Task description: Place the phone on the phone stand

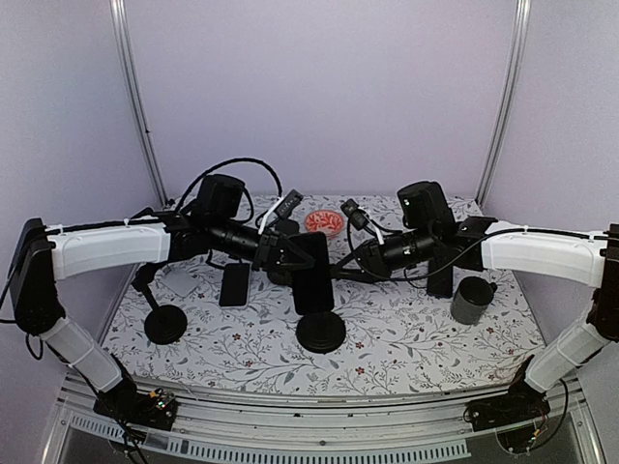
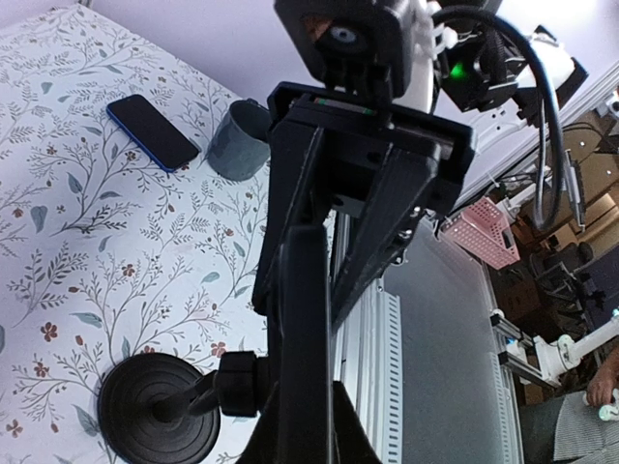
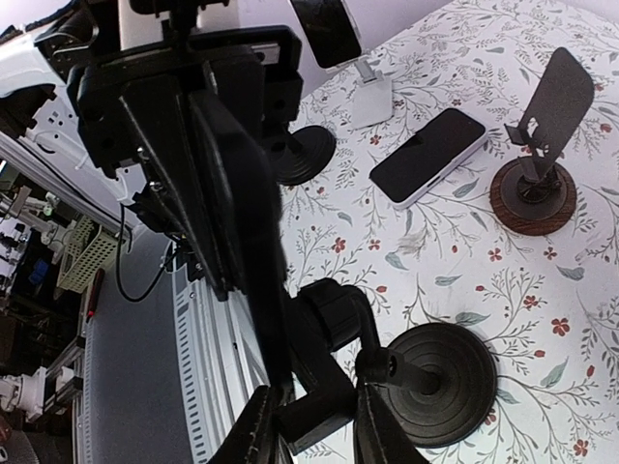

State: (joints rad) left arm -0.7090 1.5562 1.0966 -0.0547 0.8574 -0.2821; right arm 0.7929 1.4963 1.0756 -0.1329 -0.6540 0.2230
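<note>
Floral tablecloth [image 1: 406, 329] below — left gripper [image 1: 288, 251] clamps the phone [image 1: 312, 275] upright above the phone stand [image 1: 321, 332]; right gripper [image 3: 317, 411] is partly open at the phone's right edge.

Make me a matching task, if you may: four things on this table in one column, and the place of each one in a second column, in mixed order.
Things:
1. upright phone
2. centre phone stand
3. grey cup
4. red bowl

Places:
a. far end, near the centre
b. right side, standing alone
c. between the fingers of the left gripper
d. round base just below the held phone

Pairs: 1-c, 2-d, 3-b, 4-a
</note>
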